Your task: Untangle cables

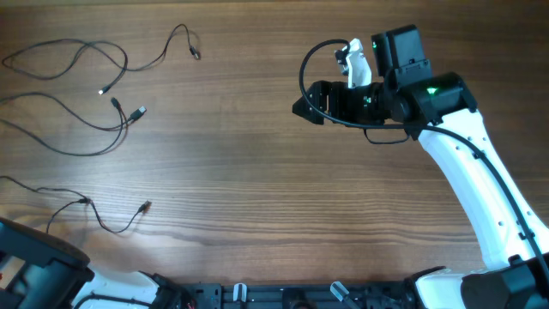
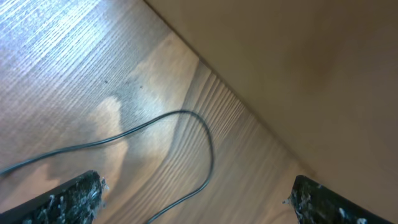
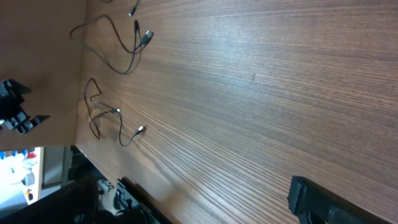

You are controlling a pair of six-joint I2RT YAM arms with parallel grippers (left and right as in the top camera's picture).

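Wood with a fine grain makes the table point(image 1: 274, 172). The cables point(image 1: 86, 48) lie on its left part in the overhead view. Two thin dark strands are in the upper left, and they lie apart, with their small plugs point(image 1: 140, 111) near each other. One separate strand point(image 1: 88, 201) is in the lower left.

In the left wrist view the left gripper point(image 2: 196, 185) hangs over a loop of cable point(image 2: 210, 143) close to the table edge. Its fingers point(image 2: 74, 196) are spread wide at the two lower corners of the frame and pinch nothing. The right gripper point(image 1: 302, 105) is in the upper right of the overhead view, well apart from every cable, also spread and empty.

We judge that the lower strand already lies free and that the two in the upper left do not cross each other. For a good grasp we should come down on one strand only, a little away from the plug. We should press the fingers together only when the wire is truly between them. Then we should pull slowly toward bare wood, so that the strand does not fall across its neighbour or slip over the edge.
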